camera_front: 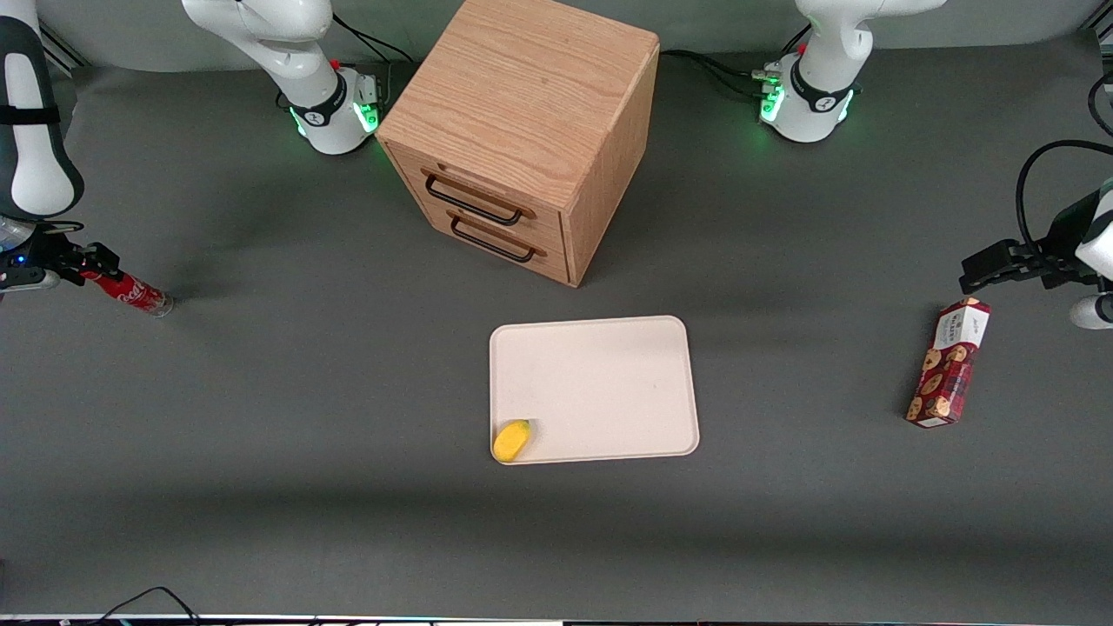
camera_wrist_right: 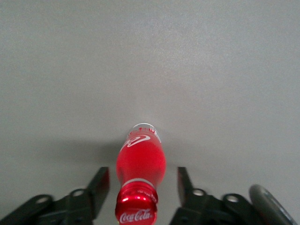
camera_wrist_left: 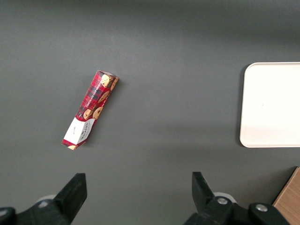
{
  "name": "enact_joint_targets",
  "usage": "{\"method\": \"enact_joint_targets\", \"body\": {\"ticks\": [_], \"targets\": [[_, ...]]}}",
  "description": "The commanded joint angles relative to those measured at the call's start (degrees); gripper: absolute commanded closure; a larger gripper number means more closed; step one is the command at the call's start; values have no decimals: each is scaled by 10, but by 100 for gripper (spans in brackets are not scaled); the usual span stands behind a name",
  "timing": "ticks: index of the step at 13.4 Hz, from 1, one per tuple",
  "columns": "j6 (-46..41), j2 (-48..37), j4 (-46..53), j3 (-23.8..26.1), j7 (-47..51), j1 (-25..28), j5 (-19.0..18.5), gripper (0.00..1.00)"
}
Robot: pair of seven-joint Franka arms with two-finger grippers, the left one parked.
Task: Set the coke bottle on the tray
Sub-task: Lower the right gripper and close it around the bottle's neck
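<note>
Coke bottle (camera_front: 129, 290): red label with white script, red cap, clear base; at the working arm's end of the grey table (camera_front: 304, 487), upright, cap end up at the gripper, base on or just above the table. Well apart from the tray.

Gripper (camera_front: 87, 263): at the bottle's cap end. In the wrist view its fingers (camera_wrist_right: 99, 185) stand spread either side of the bottle's (camera_wrist_right: 140, 164) neck with gaps showing, not clamped.

Tray (camera_front: 609, 382): cream-beige, flat, mid-table, in front of the wooden two-drawer cabinet (camera_front: 522, 130).

Yellow lemon-like fruit (camera_front: 511, 439): on the tray's near corner.

Cookie box (camera_front: 948, 363): toward the parked arm's end.
</note>
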Motion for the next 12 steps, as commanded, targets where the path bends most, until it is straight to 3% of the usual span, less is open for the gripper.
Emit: {"method": "enact_joint_targets", "body": {"ticks": [1,3,7,9,12], "targets": [[3,1,-1,4,-12,-3,19,79],[2,1,-1,4,-7,-1,23,100],[-21,-12,22,30,40,8,23,100],[-135,-24,94,50,91,11,15,100],[-293,-29,232,107,184,11,-32,100]]}}
